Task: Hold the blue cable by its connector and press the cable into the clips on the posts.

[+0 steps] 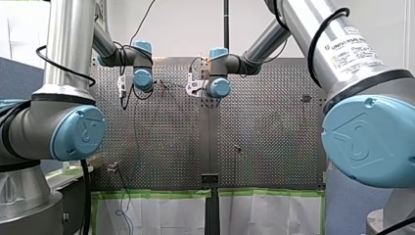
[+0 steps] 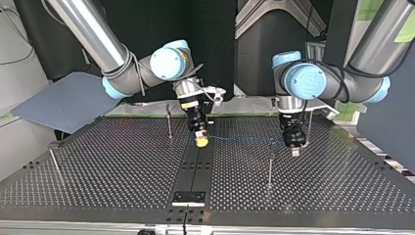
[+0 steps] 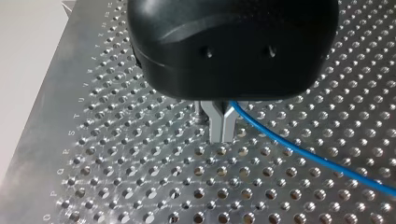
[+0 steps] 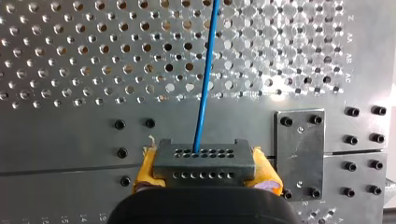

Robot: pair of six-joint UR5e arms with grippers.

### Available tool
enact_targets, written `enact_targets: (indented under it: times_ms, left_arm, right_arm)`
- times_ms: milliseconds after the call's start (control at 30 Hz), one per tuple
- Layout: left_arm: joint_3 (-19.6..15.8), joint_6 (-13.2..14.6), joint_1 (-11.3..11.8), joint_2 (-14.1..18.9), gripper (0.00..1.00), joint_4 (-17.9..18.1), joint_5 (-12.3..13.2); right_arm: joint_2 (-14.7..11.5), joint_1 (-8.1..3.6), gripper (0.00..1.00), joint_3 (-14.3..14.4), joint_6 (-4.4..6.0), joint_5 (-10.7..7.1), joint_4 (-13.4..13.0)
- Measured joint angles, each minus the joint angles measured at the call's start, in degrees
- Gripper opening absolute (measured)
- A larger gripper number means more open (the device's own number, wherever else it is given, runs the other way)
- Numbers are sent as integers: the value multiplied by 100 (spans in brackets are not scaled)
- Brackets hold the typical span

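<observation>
Above the perforated metal worktop [image 2: 122, 166], our right yellow-padded claw [image 2: 200, 139] clamps the dark grey connector block [image 4: 205, 161] well apart from the thin metal post [image 2: 270, 164]. Our left metal-fingered claw [image 3: 220, 128] pinches the taut blue cable [image 3: 299, 151] near that post. Overpulling could, we judge, slip it free.

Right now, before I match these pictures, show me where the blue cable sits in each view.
Top view: blue cable stretched between my right gripper and my left gripper.
Left wrist view: it runs away from my left gripper.
Right wrist view: it leaves the connector, ahead of my right gripper.
Front view: too thin to make out.
Shared landmark: the perforated table.
</observation>
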Motion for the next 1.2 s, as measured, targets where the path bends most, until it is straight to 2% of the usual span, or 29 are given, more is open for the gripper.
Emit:
enact_targets:
  times_ms: [500,767,967,1200]
  left_arm:
    - [327,-9,283,-269,1,-157,563]
    - [467,-71,416,-273,1,-174,690]
    - [518,-106,491,-306,1,-159,870]
    - [781,-114,510,-594,1,-320,1019]
  right_arm:
    - [24,-220,0,-1,-10,-52,-13]
    - [72,-327,0,-26,-10,-114,-38]
    - [215,-409,0,-167,1,-153,-29]
    - [262,-502,0,-385,28,-191,-3]
